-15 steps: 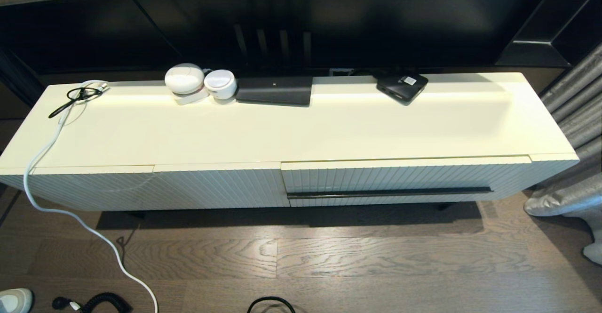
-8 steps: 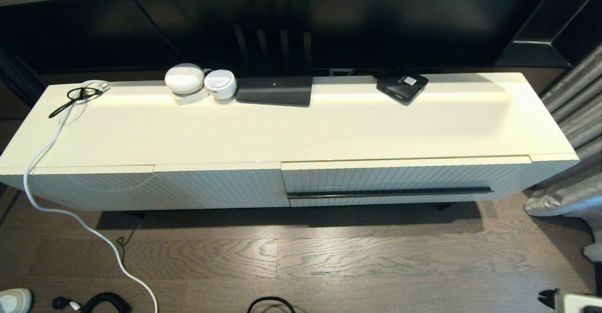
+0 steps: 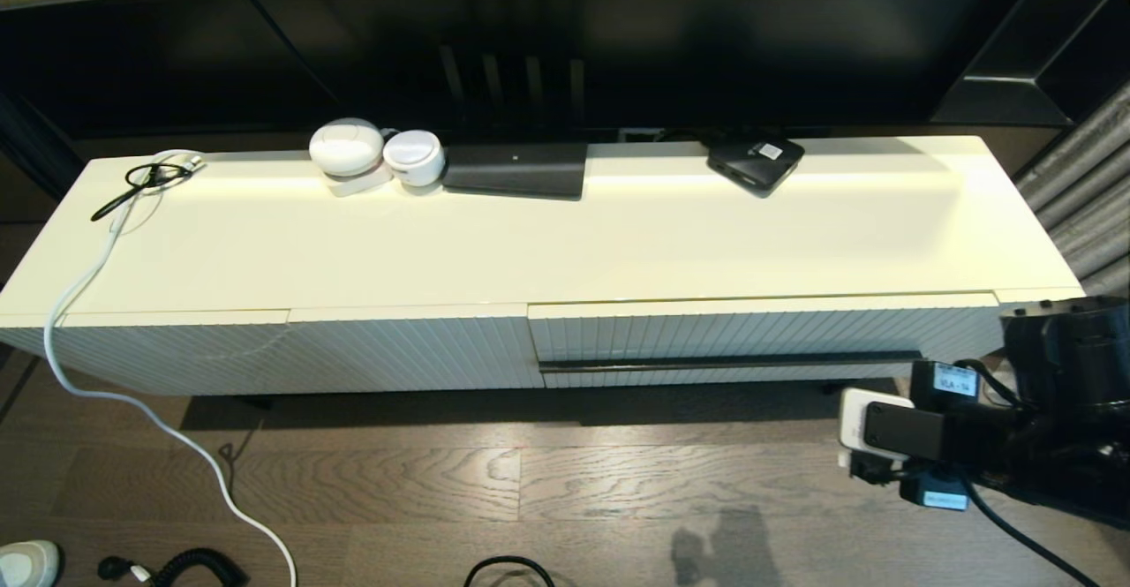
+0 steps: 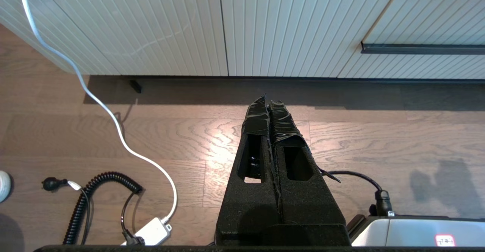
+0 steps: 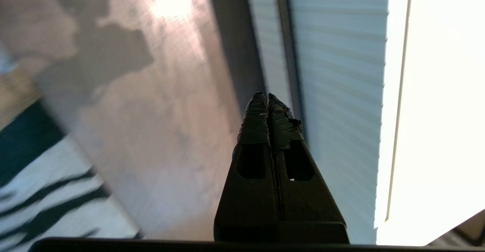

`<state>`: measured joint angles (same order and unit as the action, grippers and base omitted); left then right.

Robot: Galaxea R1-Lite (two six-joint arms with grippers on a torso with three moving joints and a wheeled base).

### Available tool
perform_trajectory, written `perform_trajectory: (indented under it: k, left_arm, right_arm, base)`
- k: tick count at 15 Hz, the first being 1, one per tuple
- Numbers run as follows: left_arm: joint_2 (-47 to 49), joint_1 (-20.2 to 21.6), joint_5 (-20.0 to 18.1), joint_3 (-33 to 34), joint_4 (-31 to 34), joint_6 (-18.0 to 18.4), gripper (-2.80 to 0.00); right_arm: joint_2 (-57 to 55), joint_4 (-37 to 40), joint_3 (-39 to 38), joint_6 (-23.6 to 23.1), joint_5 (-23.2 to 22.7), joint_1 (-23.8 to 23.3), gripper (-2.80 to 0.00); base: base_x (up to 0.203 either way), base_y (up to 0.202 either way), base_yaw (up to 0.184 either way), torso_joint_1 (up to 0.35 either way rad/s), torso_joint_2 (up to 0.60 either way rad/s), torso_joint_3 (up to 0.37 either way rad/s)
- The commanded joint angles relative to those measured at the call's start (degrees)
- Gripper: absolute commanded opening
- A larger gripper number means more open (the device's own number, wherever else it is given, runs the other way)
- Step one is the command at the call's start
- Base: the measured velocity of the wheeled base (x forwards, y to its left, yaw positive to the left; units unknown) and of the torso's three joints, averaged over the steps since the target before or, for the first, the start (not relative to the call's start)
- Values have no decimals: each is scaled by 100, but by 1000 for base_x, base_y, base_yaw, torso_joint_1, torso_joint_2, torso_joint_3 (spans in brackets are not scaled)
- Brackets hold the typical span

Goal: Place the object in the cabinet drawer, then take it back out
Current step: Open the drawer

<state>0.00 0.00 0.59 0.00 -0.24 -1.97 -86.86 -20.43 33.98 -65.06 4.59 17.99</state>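
Cabinet drawer (image 3: pixel 759 340): fully closed, contents unseen; cream ribbed front w/ thin black handle bar (image 3: pixel 731 362). Umbrella not visible. Right gripper (image 5: pixel 267 97) fingers pressed together, empty, just before handle bar; left gripper (image 4: pixel 268 101) likewise closed, empty, over wood floor (image 4: pixel 189 138) below cabinet front.

umbrella: not seen in any view; drawer (image 3: pixel 759 340) shut, interior hidden
right gripper (image 5: pixel 267 99): head view shows only the arm's rear, fingers hidden behind the wrist block (image 3: pixel 892 432); arm cut by right edge
right wrist view: motion-blurred; floor, drawer front and handle bar (image 5: pixel 288 55) smeared; striped patch (image 5: pixel 45 191) near the edge, can't identify
left gripper (image 4: pixel 268 104): out of head view; base cut by the frame edge in its wrist view
handle bar, left wrist view: right end cut off (image 4: pixel 420 49)
label on black box (image 3: pixel 770 151): too small to read
tag on right arm (image 3: pixel 956 381): text unreadable
white object, near-left floor (image 3: pixel 26 562): cut by edge, can't tell what
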Motion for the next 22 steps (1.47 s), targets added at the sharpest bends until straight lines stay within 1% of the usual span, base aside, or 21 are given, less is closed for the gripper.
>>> perform_trajectory:
  k: [1,2,5,6,7,8,9,11,14,17,22]
  left_arm:
    - [0,0,3,9,-2,-5,-280]
    - [0,-9,3,9,-2,-5,-280]
    - [0,0,3,9,-2,-5,-280]
    - [0,0,3,9,-2,-5,-280]
    - [0,0,3,9,-2,-5,-280]
    - [0,0,3,9,-2,-5,-280]
    - [-7,-7,3,9,-2,-4,-280]
    - [0,0,3,9,-2,4,-280]
    - [0,0,3,9,-2,-5,-280]
    - [0,0,3,9,-2,-4,-280]
    - [0,0,3,9,-2,-5,-280]
  right_arm:
    - [-866,-900,-29,-124,-20,8,-280]
    - [-983,-1031,25,-267,-40,11,-280]
    - [-1179,-1021,121,-527,-71,11,-280]
    - [-1248,-997,105,-646,-143,12,-280]
    - [-1255,-971,93,-740,-183,13,0]
    - [-1262,-899,88,-1014,-213,8,0]
    - [-1292,-716,127,-1123,-220,-11,0]
    - [-1344,-488,221,-1137,-221,-21,0]
    - [-1483,-339,303,-1141,-292,-50,0]
    - [-1780,-323,430,-1141,-321,-128,0]
    - [-2310,-405,573,-1160,-583,-210,0]
  base:
    - [0,0,0,0,0,0]
    - [0,0,0,0,0,0]
    - [0,0,0,0,0,0]
    - [0,0,0,0,0,0]
    - [0,0,0,0,0,0]
    - [0,0,0,0,0,0]
    - [0,0,0,0,0,0]
    - [0,0,0,0,0,0]
    - [0,0,0,0,0,0]
    - [0,0,0,0,0,0]
    - [0,0,0,0,0,0]
